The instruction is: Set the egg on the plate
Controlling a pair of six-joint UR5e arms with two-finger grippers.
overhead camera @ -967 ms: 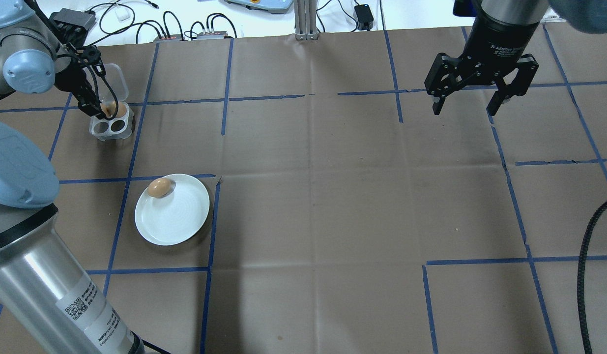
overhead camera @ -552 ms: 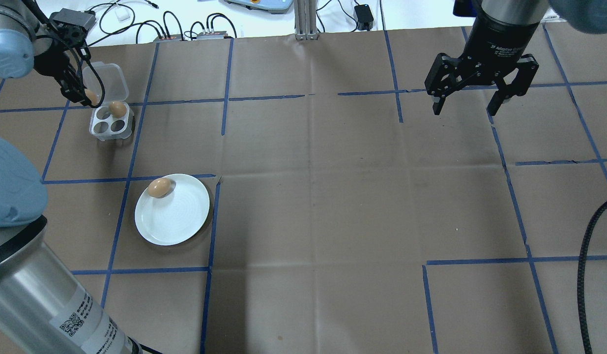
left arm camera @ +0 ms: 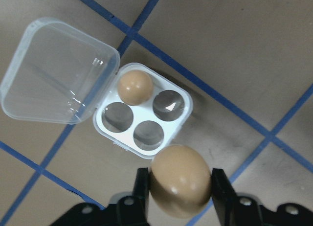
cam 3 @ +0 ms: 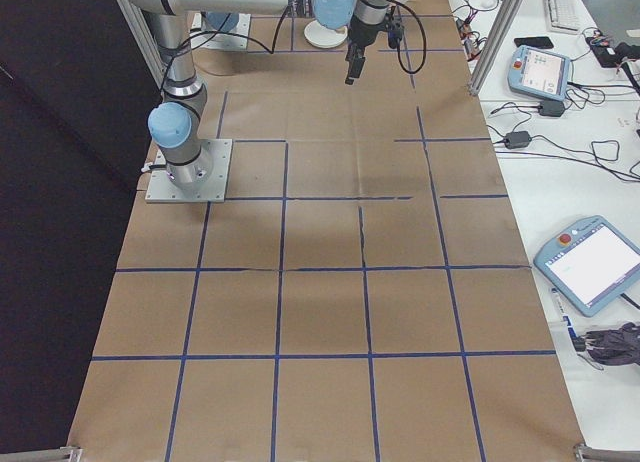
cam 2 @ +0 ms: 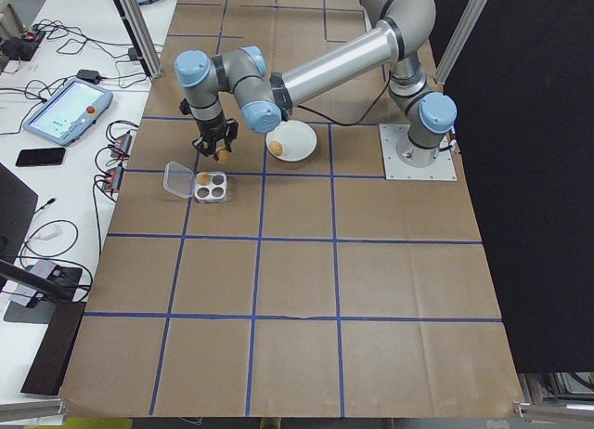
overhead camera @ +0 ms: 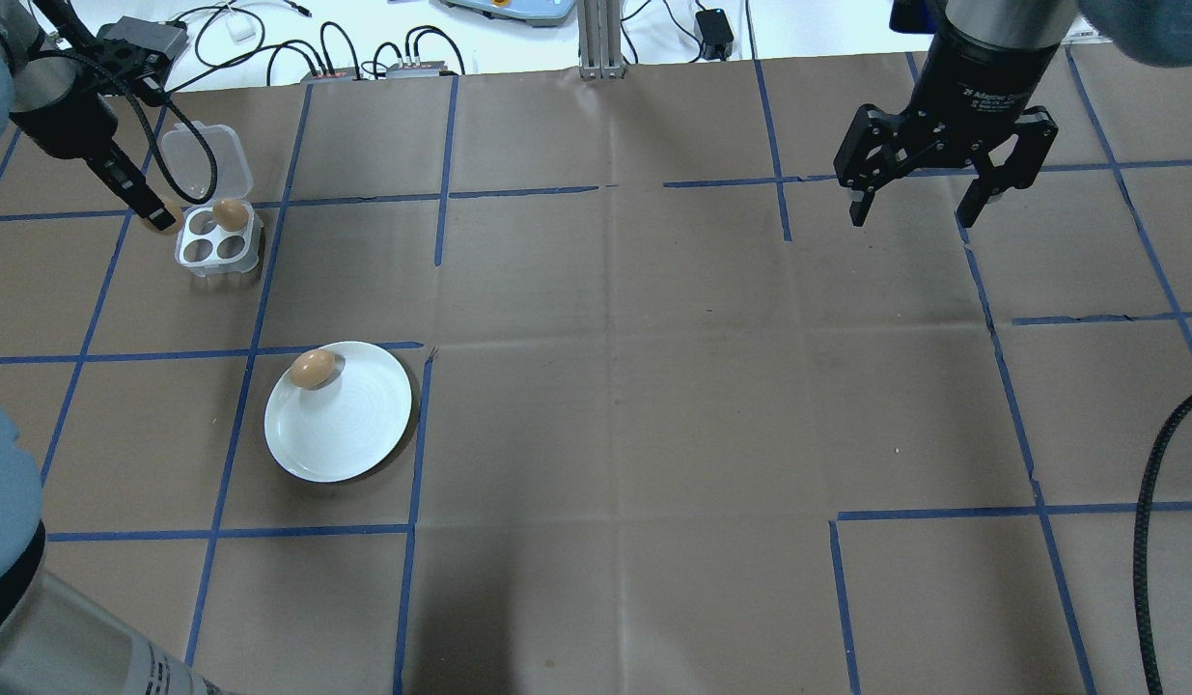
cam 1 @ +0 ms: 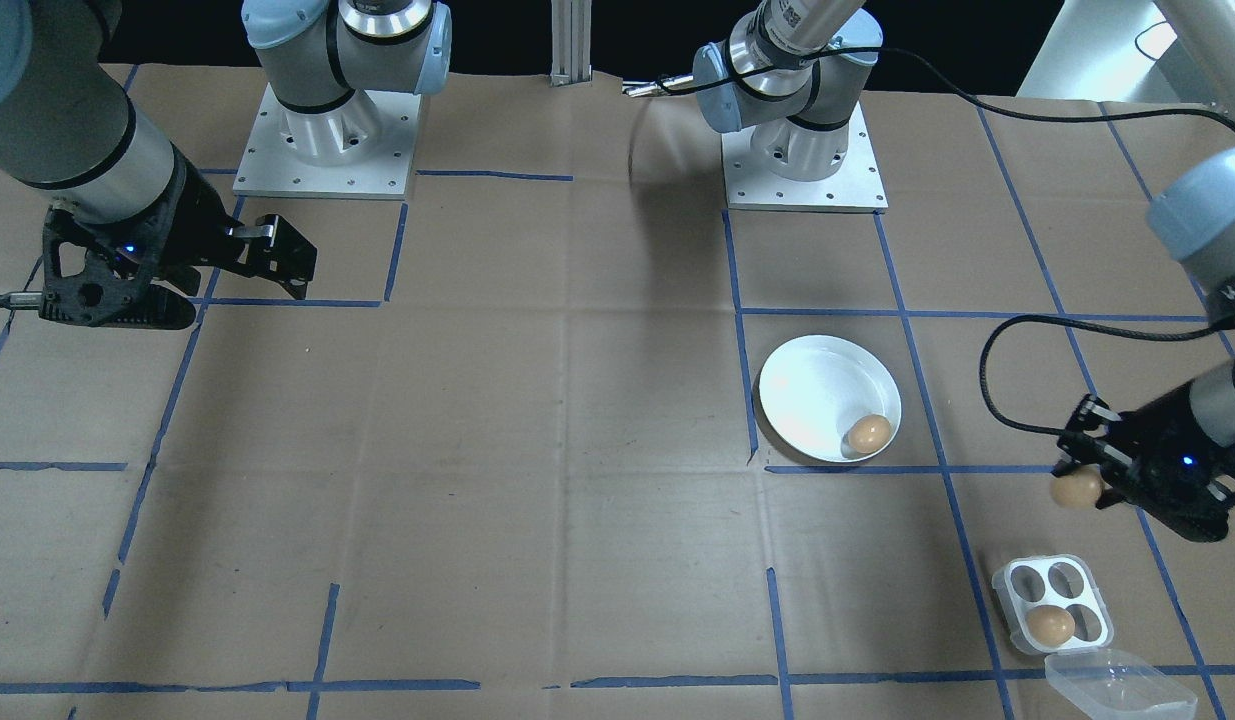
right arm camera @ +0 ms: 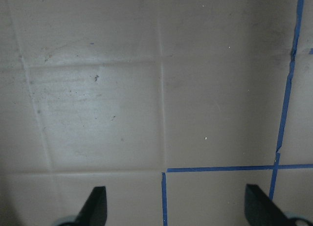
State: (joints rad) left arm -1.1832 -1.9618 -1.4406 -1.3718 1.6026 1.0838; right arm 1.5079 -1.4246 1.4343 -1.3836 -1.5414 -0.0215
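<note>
Front-facing view: the left end effector (cam 1: 1085, 487) pinches a brown egg (cam 1: 1076, 488) clear of the worktop (cam 1: 537, 420), between the white plate (cam 1: 815, 385) and the clear egg tray (cam 1: 1052, 604). One egg on the plate (cam 1: 868, 433) lies near its rim; a tray egg (cam 1: 1049, 625) sits in one hole, the other three bare. The right end effector (cam 1: 267, 262) hangs far off, open and empty.

Overhead view: the right end effector (overhead camera: 919, 201) is spread wide with nothing in it. The left one is just beside the tray (overhead camera: 219, 241), the plate (overhead camera: 349, 430) well apart.

Left wrist view: both fingers (left arm camera: 221, 189) press the held egg (left arm camera: 181, 186) from either side, tray (left arm camera: 183, 121) below.

Judgement: one egg is delivered, a second is lifted and needs carrying to the plate and setting down; a third waits in the tray
</note>
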